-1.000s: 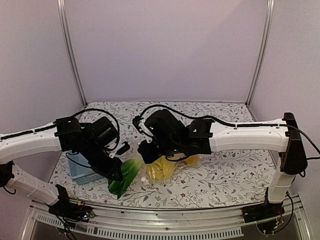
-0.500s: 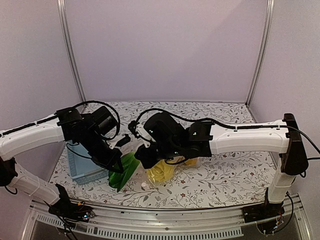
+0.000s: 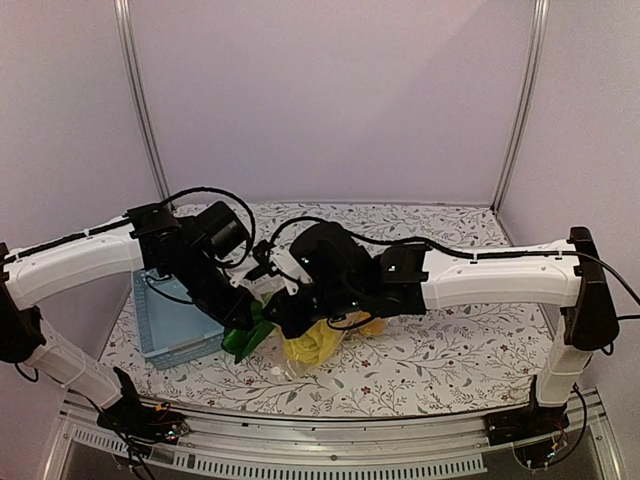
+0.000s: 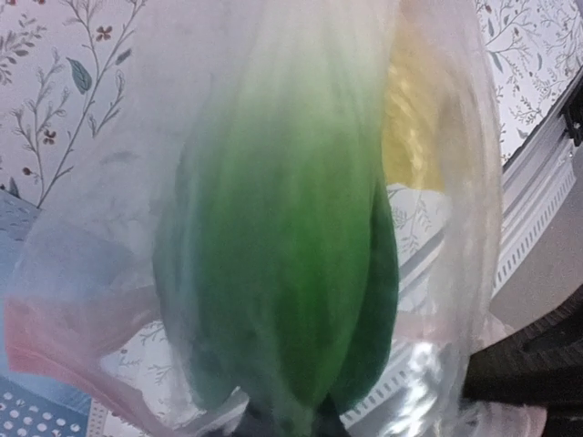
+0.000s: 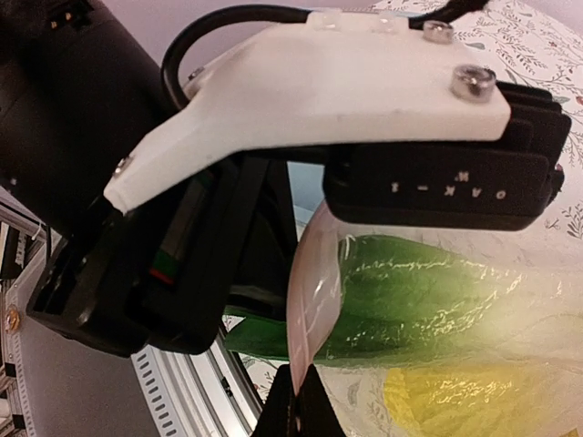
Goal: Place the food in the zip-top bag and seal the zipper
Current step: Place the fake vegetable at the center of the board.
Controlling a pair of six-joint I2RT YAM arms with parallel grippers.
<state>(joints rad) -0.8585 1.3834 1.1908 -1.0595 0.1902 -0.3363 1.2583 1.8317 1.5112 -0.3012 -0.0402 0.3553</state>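
Observation:
My left gripper (image 3: 238,322) is shut on the dark-green bok choy (image 3: 247,340) by its leafy end (image 4: 291,423). The bok choy (image 4: 282,264) points white stem first into the clear zip-top bag (image 4: 455,182). My right gripper (image 5: 296,414) is shut on the bag's pinkish mouth edge with the zipper (image 5: 314,291) and holds it up beside the left gripper. The pale-yellow napa cabbage (image 3: 308,343) lies inside the bag, and also shows in the right wrist view (image 5: 474,401). A bit of yellow-orange fruit (image 3: 374,325) shows under the right wrist.
The light-blue slotted basket (image 3: 168,322) stands at the left, just behind the left gripper. The table's front rail (image 3: 330,465) runs close below the bag. The left arm's wrist (image 5: 173,273) fills the left of the right wrist view.
My left gripper has carried the bok choy right and away from the front edge, into the bag's mouth. My right gripper has shifted slightly left with the bag edge.

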